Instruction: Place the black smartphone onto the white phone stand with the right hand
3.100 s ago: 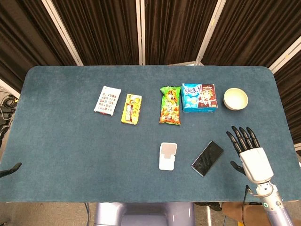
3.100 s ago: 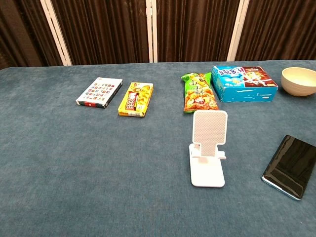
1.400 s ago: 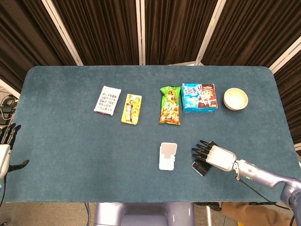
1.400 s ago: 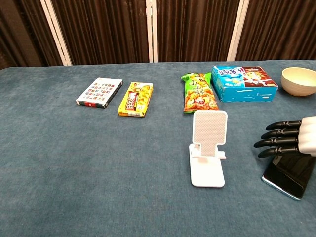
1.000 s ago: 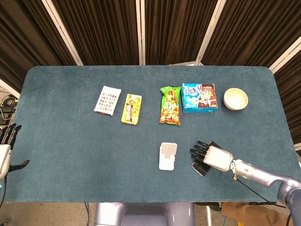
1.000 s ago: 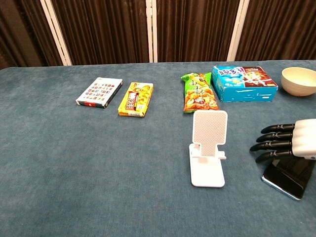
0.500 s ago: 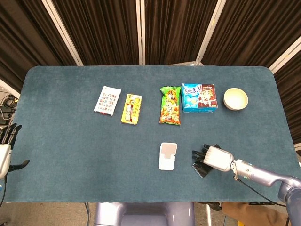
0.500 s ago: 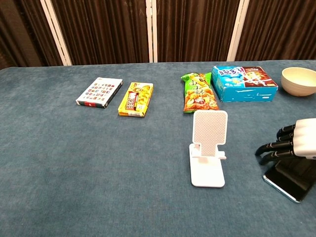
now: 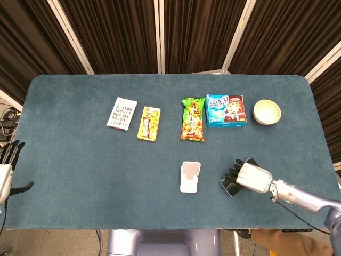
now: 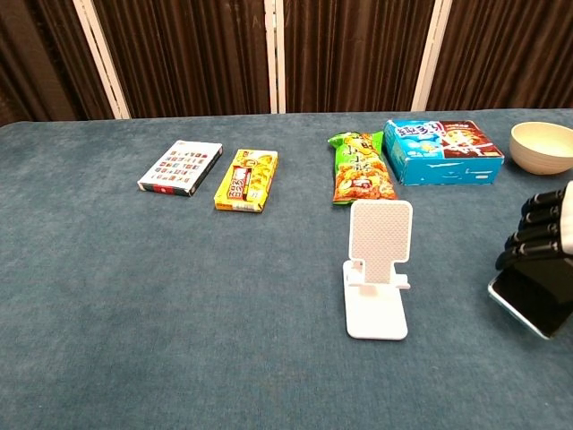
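Observation:
The white phone stand (image 9: 190,176) stands upright at the front middle of the table, also plain in the chest view (image 10: 378,269). To its right, my right hand (image 9: 249,176) lies over the black smartphone (image 9: 228,186) and its dark fingers (image 10: 540,233) curl around the phone's edge, gripping it. Only the near corner of the phone (image 10: 535,300) shows below the fingers; whether it is off the cloth I cannot tell. My left hand (image 9: 5,169) hangs off the table's left edge, fingers spread, holding nothing.
Across the middle of the blue table (image 9: 80,170) lie a white card box (image 9: 122,113), a yellow packet (image 9: 149,123), a green snack bag (image 9: 192,119) and a blue box (image 9: 225,110). A cream bowl (image 9: 266,112) sits at the far right.
My right hand came in over the phone, curled its fingers down around it, then shifted right, and the phone moved right with it. The stand stayed put; my left hand moved lower and further into view.

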`<state>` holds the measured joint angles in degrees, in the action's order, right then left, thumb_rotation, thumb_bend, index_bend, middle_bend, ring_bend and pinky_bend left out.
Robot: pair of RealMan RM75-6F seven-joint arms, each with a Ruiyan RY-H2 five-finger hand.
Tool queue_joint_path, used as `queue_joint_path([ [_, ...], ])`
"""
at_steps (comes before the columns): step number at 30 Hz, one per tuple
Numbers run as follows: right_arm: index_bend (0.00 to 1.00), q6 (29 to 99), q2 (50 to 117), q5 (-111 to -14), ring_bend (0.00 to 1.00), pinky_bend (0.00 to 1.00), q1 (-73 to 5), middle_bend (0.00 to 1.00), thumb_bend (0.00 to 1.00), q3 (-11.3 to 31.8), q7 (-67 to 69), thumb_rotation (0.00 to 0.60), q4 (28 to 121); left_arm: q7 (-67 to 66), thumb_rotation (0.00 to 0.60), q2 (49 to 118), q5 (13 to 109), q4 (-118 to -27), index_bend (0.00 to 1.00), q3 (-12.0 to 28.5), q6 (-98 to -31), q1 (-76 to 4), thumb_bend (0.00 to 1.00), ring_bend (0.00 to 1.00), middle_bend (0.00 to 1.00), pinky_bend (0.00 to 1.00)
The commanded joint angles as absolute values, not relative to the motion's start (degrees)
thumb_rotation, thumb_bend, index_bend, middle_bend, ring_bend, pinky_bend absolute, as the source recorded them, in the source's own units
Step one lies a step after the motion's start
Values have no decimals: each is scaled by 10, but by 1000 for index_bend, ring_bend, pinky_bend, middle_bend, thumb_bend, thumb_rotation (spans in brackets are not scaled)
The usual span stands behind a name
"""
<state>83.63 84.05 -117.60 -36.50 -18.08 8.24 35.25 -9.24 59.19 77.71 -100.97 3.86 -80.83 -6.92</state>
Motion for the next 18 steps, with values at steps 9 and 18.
queue_joint_path([
  [9, 594, 924, 744, -1224, 434, 382, -391, 541, 509, -132, -225, 600, 487, -66, 600, 580, 787, -1011, 0, 37, -816, -64, 0, 0, 0, 0],
  [18, 599, 804, 660, -1290, 435, 374, -465, 543, 510, -109, -414, 600, 685, -57, 600, 578, 782, -1008, 0, 40, -808, -67, 0, 0, 0, 0],
])
